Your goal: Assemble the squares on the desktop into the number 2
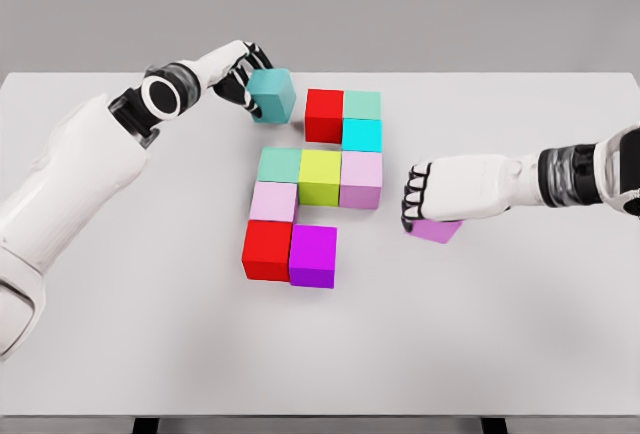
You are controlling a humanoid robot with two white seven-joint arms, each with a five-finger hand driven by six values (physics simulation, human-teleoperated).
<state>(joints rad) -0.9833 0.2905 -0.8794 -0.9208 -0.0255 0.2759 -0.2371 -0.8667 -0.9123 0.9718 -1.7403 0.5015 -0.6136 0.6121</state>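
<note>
Nearest you, the bottom row of the figure sits on the white tabletop (480, 334): a red cube (267, 251) touching a magenta cube (313, 256). Just behind, a pale pink cube (273, 201) leads up to a row of green cube (279, 165), yellow-green cube (320, 176) and lilac cube (361, 179), all flush. To the right, your right hand (432, 197) has its fingers curled down over a lilac cube (436, 229), apart from the group. Farther back stand a second red cube (324, 114), a mint cube (362, 104) and a cyan cube (362, 135). Farthest, your left hand (236, 72) has its fingers closed on a teal cube (272, 95), held tilted beside that top row. These blocks look rigid, light and smooth-faced, so they likely slip if pinched at the corners; grip opposite flat faces, and slide gently so neighbours don't shift.
</note>
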